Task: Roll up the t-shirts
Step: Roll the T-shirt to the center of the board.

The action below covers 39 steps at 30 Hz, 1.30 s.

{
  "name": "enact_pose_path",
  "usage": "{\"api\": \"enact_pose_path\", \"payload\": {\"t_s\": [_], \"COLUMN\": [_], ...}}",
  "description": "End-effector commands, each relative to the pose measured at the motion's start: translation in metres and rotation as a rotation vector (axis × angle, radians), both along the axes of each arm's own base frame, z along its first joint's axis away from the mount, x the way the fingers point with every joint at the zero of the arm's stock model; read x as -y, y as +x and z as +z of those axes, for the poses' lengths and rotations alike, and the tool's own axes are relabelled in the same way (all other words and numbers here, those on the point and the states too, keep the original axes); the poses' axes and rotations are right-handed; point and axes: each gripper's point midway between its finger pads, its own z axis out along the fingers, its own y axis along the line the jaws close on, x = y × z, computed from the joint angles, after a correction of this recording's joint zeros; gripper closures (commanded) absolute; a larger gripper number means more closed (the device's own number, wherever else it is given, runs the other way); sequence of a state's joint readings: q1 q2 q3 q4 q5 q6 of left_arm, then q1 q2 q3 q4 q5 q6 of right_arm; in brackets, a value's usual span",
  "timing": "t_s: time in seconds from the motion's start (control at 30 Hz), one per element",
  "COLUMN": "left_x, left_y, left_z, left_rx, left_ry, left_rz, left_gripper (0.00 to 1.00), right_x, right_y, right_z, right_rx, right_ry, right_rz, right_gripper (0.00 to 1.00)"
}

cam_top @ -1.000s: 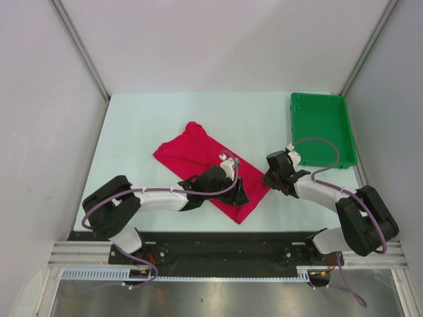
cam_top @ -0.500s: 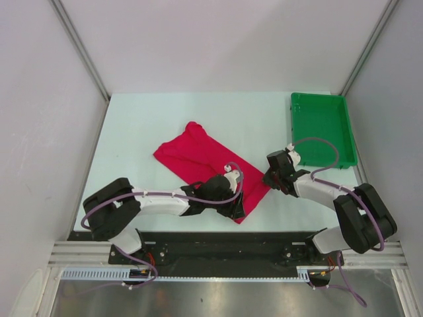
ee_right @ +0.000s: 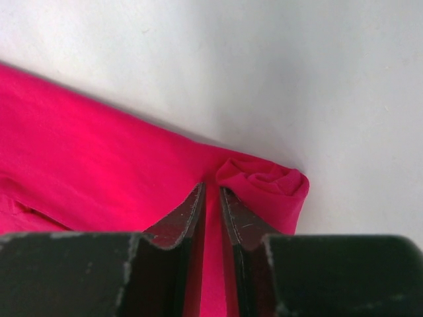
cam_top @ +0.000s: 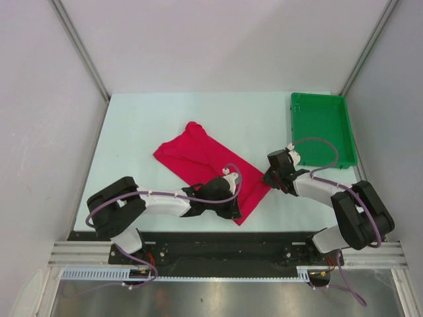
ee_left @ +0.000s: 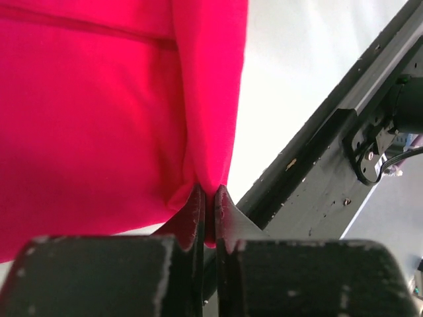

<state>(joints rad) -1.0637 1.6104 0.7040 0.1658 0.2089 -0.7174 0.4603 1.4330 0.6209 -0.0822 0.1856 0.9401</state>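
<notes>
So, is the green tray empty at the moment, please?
Empty: the green tray shows only bare floor, and the t-shirt lies on the table.

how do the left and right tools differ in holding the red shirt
The left tool pinches the nearest corner of the red t-shirt; the right tool its right corner. The left tool sits by the black rail; the right tool beside a bunched fold. Both are shut on fabric.

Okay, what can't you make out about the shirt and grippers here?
- Top view: left gripper fingertips, hidden under its own wrist.
- Right wrist view: whether the right gripper pinches the t-shirt or rests on it; the fingers cover the contact.
- Left wrist view: most of the t-shirt, cut off by edges.
</notes>
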Motion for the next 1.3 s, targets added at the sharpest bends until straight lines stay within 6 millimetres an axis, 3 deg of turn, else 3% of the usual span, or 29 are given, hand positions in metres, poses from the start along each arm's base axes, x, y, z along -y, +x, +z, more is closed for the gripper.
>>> {"api": "enact_pose_path", "payload": {"t_s": [0.0, 0.1, 0.13, 0.2, 0.23, 0.33, 0.47, 0.63, 0.73, 0.77, 0.93, 1.27], "left_x": [-0.011, -0.018, -0.022, -0.025, -0.028, -0.031, -0.019, 0.014, 0.034, 0.037, 0.053, 0.061], "left_y": [-0.006, 0.001, 0.005, 0.009, 0.011, 0.019, 0.04, 0.043, 0.047, 0.049, 0.057, 0.053], "left_z": [-0.019, -0.02, -0.019, -0.012, -0.002, 0.025, 0.07, 0.091, 0.09, 0.078, 0.062, 0.03], "left_rx": [-0.069, -0.031, -0.009, 0.032, 0.055, 0.152, 0.346, 0.487, 0.538, 0.535, 0.609, 0.659], "left_ry": [0.043, 0.077, 0.094, 0.103, 0.102, 0.116, 0.143, 0.186, 0.195, 0.222, 0.295, 0.376], "left_rz": [0.056, 0.083, 0.098, 0.093, 0.094, 0.077, 0.078, -0.001, -0.017, -0.021, -0.018, -0.018], "left_gripper": [0.97, 0.92, 0.82, 0.73, 0.64, 0.48, 0.39, 0.36, 0.36, 0.36, 0.36, 0.36], "right_x": [0.002, 0.001, 0.001, 0.001, 0.001, 0.0, 0.0, 0.0, 0.0, 0.0, 0.0, 0.002], "right_y": [0.005, 0.005, 0.004, 0.004, 0.004, 0.004, 0.004, 0.003, 0.002, 0.002, 0.002, 0.001], "right_z": [-0.007, -0.011, -0.013, -0.014, -0.015, -0.015, -0.014, -0.014, -0.015, -0.014, -0.016, -0.018], "right_rx": [0.002, -0.005, -0.008, -0.013, -0.014, -0.013, -0.013, -0.017, -0.02, -0.021, -0.023, -0.035], "right_ry": [-0.017, -0.021, -0.023, -0.023, -0.023, -0.019, -0.018, -0.018, -0.017, -0.017, -0.018, -0.018], "right_rz": [0.007, 0.009, 0.013, 0.013, 0.013, 0.015, 0.016, 0.019, 0.019, 0.021, 0.02, 0.016], "right_gripper": [0.82, 0.82, 0.82, 0.82, 0.82, 0.83, 0.83, 0.83, 0.83, 0.83, 0.83, 0.83]}}
